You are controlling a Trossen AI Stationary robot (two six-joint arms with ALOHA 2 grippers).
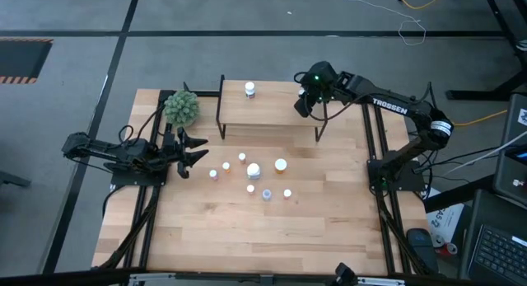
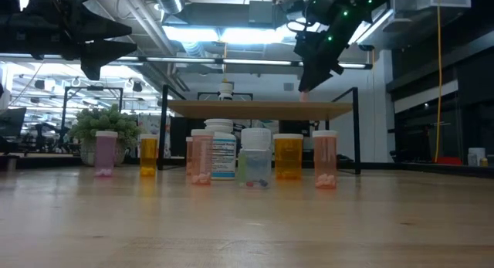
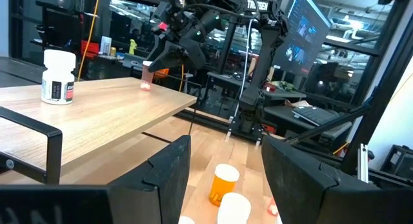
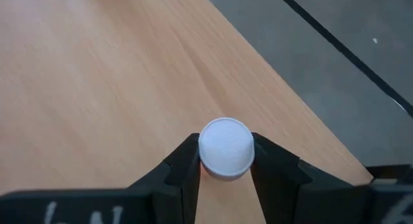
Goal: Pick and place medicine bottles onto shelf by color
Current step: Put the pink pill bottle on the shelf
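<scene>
The shelf (image 1: 272, 113), at upper centre of the high view, carries one white bottle (image 1: 249, 89). The right end effector (image 1: 306, 105), over the shelf's right end, grips a pink bottle (image 4: 225, 146). The left end effector (image 1: 196, 149), mid-left, hangs half open and empty. Eight bottles (image 1: 254, 171) remain on the bench (image 1: 247, 236).
</scene>
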